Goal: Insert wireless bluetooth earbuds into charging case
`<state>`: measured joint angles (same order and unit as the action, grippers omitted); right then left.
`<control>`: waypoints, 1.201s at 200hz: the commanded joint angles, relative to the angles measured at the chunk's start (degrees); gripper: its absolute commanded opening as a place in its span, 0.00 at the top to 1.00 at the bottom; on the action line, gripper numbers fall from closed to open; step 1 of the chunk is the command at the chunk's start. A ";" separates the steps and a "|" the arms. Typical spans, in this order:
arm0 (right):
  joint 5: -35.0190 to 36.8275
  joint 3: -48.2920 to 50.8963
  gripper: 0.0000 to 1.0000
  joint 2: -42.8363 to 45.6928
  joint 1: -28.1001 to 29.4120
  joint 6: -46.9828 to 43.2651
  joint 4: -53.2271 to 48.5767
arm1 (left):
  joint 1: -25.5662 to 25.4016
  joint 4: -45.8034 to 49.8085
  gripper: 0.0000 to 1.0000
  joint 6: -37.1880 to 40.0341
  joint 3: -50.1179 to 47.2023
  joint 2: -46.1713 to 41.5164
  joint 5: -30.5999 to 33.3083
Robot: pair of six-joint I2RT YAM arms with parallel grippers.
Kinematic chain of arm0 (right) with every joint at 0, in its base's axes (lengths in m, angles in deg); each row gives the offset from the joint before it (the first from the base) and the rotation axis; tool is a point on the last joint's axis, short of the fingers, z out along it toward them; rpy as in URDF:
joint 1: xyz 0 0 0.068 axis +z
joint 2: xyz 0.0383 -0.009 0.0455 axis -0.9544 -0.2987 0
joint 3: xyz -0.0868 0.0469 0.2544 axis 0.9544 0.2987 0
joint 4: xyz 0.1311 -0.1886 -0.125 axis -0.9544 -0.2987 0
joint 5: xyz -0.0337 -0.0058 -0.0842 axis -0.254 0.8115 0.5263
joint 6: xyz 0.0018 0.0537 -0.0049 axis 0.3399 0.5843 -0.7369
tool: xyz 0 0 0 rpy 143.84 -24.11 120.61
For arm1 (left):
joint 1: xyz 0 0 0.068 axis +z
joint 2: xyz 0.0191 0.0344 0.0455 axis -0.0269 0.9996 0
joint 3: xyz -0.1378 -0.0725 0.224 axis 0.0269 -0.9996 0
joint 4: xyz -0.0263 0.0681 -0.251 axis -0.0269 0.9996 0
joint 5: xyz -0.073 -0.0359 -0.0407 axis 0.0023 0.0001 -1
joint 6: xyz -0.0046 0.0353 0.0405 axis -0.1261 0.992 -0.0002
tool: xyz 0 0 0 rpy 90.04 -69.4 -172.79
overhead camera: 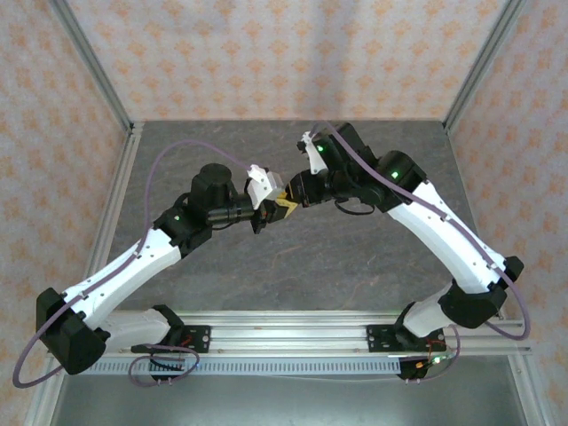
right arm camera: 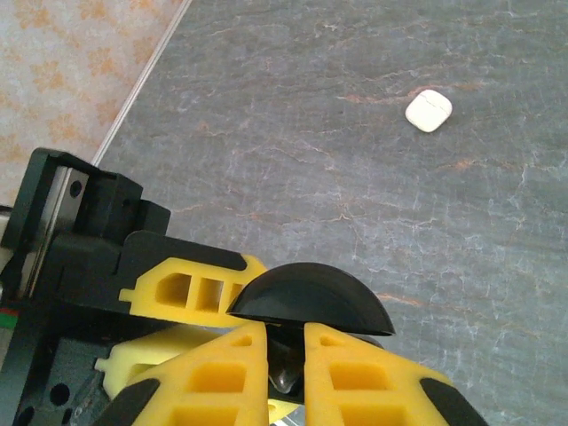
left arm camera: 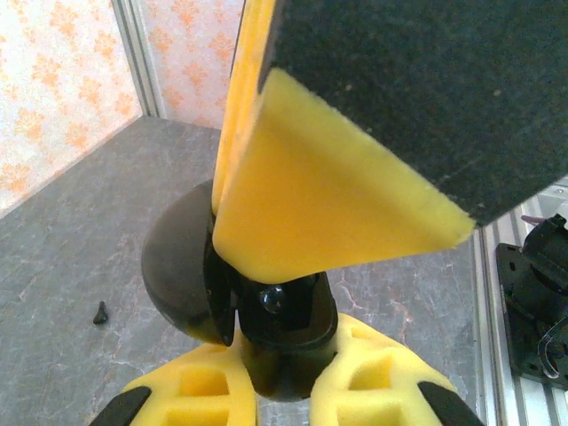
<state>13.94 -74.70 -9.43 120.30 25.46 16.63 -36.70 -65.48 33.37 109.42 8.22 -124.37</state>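
A black charging case (left arm camera: 293,351) hangs above the table with its lid (left arm camera: 177,266) swung open, and my left gripper (left arm camera: 284,377) is shut on its body. Inside the case a shiny black earbud (left arm camera: 271,297) shows. My right gripper (right arm camera: 286,359) comes in from above the case, its fingers (left arm camera: 337,204) right over the opening. It is shut on a small black earbud (right arm camera: 286,377) just behind the domed lid (right arm camera: 311,297). In the top view the two grippers (overhead camera: 266,211) (overhead camera: 299,195) meet tip to tip at mid-table. A loose black earbud (left arm camera: 100,311) lies on the table.
A closed white charging case (right arm camera: 429,110) lies by itself on the grey marbled tabletop (right arm camera: 355,177). Metal frame posts (overhead camera: 98,75) and patterned walls ring the table. The aluminium rail (overhead camera: 284,335) with the arm bases runs along the near edge.
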 commanded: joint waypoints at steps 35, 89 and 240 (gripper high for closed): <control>-9.76 3.56 0.85 3.05 0.66 -6.66 4.10 | -0.22 -1.61 1.00 -0.69 2.14 -0.36 -0.06; -12.36 6.34 0.79 4.70 0.66 -8.58 5.98 | -0.32 -1.71 1.00 -0.78 2.23 -0.36 -0.15; -1.51 5.36 0.55 8.70 0.57 -4.35 7.83 | -0.29 -1.67 1.00 -0.82 2.17 -0.54 -0.27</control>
<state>9.26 -67.88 -3.38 120.59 19.14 23.32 -36.81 -64.87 33.35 109.70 8.20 -125.40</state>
